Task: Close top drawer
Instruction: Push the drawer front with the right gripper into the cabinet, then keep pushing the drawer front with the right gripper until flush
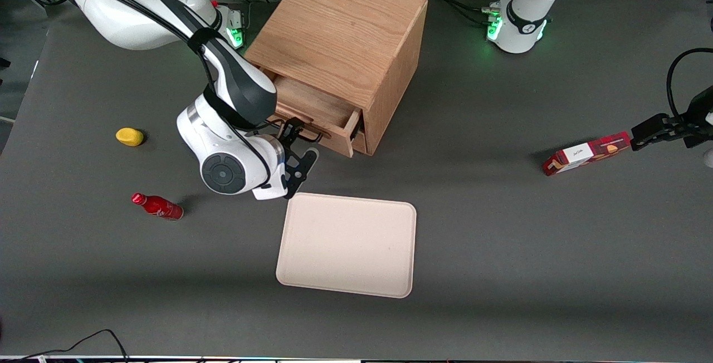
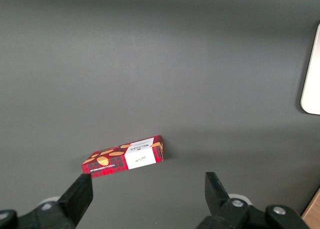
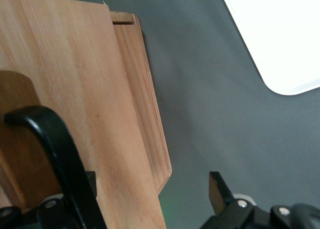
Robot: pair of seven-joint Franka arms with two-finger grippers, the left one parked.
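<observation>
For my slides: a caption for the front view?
Right arm's gripper, fingers open, at the front of the half-open top drawer of the wooden cabinet.

No legible text anywhere; script on the red box's [image 2: 125,159] white label too small.

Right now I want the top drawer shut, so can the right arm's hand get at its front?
Probably yes: the hand is already right at the front of the half-open top drawer, fingers open, with nothing between them.
</observation>
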